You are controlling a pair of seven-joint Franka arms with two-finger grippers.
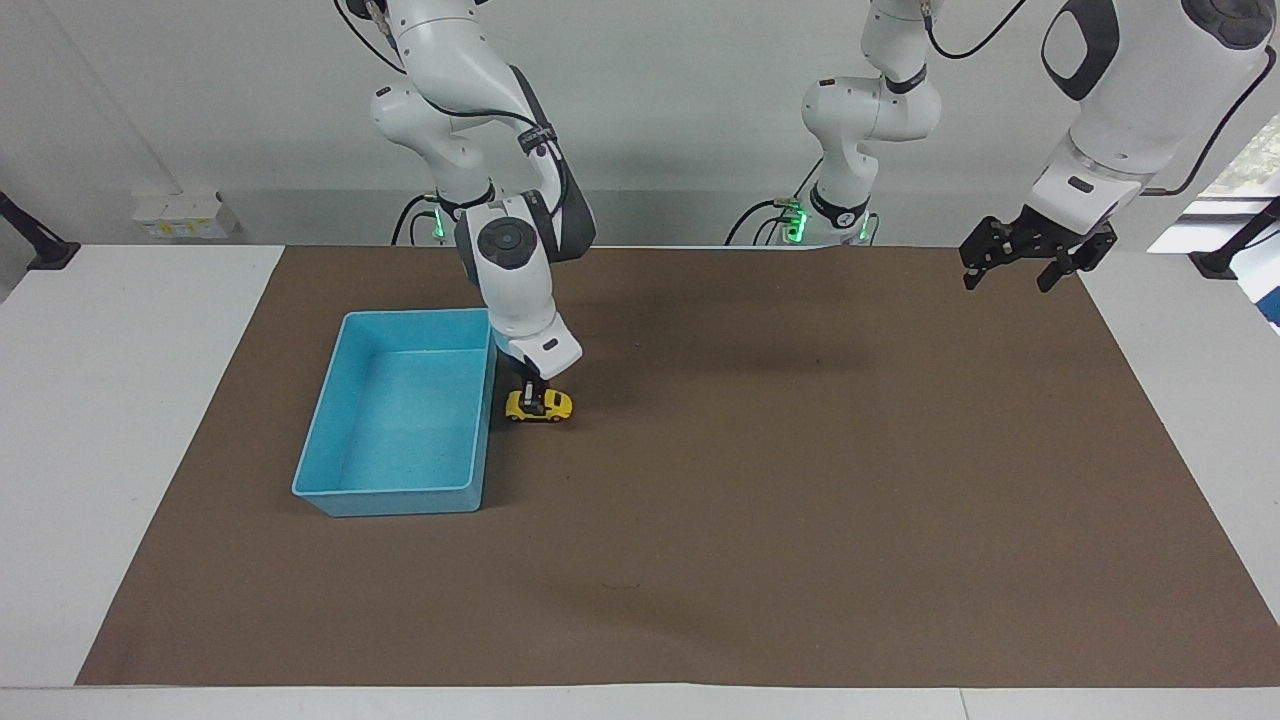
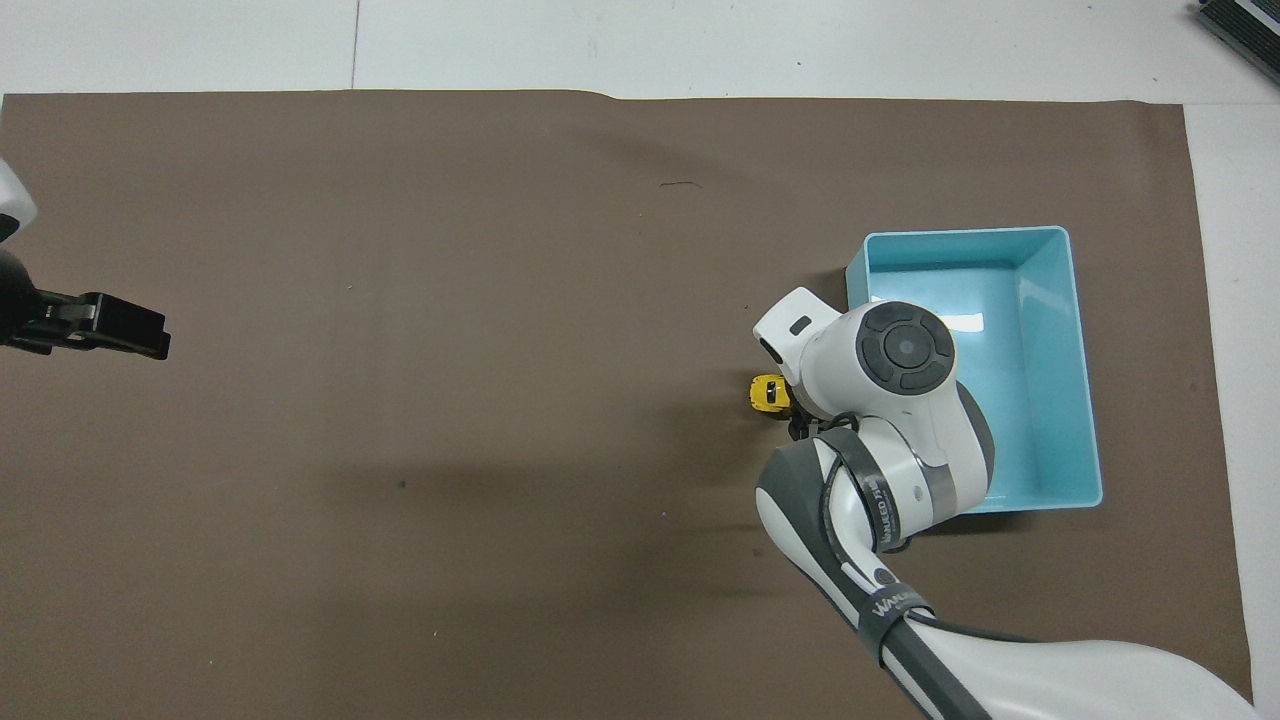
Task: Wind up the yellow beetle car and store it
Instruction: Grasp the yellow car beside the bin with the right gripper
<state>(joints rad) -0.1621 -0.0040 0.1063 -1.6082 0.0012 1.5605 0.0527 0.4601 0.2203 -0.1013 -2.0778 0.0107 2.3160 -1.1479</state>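
The yellow beetle car (image 1: 538,405) stands on its wheels on the brown mat, just beside the blue bin (image 1: 318,420) on the side toward the left arm's end. My right gripper (image 1: 534,393) comes down from above and is shut on the car's body. In the overhead view only the car's end (image 2: 766,393) shows past the right arm's wrist, which hides the fingers. My left gripper (image 1: 1008,280) is open and empty, waiting high over the mat's corner at the left arm's end.
The blue bin (image 2: 1085,380) is empty and open-topped. The brown mat (image 1: 800,500) covers most of the white table.
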